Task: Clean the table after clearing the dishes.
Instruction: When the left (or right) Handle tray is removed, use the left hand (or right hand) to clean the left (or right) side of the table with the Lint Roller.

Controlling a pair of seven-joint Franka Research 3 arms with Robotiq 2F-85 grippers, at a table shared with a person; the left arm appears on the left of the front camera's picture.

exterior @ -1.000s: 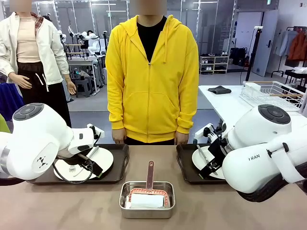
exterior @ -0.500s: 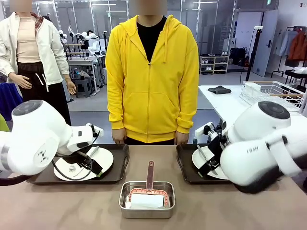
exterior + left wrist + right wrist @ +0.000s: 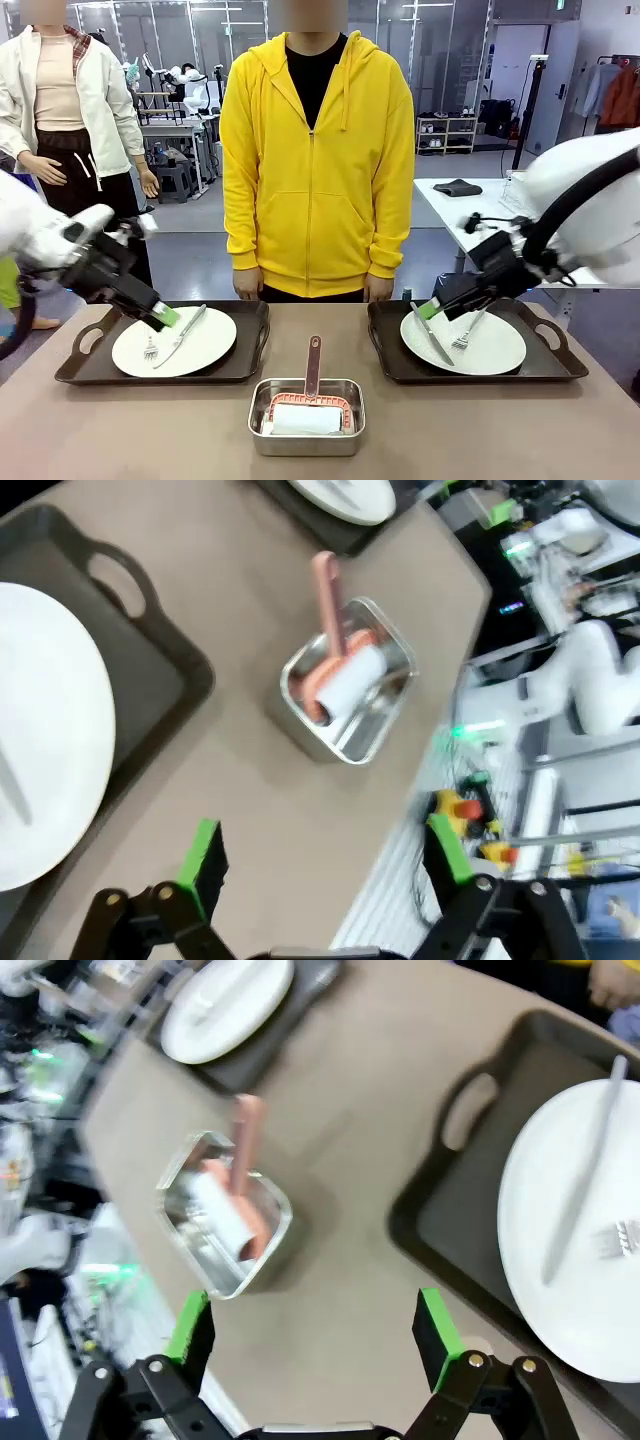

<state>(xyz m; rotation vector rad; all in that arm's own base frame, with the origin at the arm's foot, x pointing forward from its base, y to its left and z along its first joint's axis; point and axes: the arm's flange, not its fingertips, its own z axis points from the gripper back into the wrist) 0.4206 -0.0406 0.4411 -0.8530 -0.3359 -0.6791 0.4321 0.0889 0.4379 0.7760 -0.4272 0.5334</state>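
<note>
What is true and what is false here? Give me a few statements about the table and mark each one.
1. The left plate lies on the left tray, and the right plate on the right tray. True.
2. The left tool is shut on something. False: it is open and holds nothing.
3. A roller with a pink handle lies in the steel pan. True.
4. The steel pan stands on the right tray. False: it stands on the table, between the two trays.
5. A knife and a fork lie on the right plate. True.
</note>
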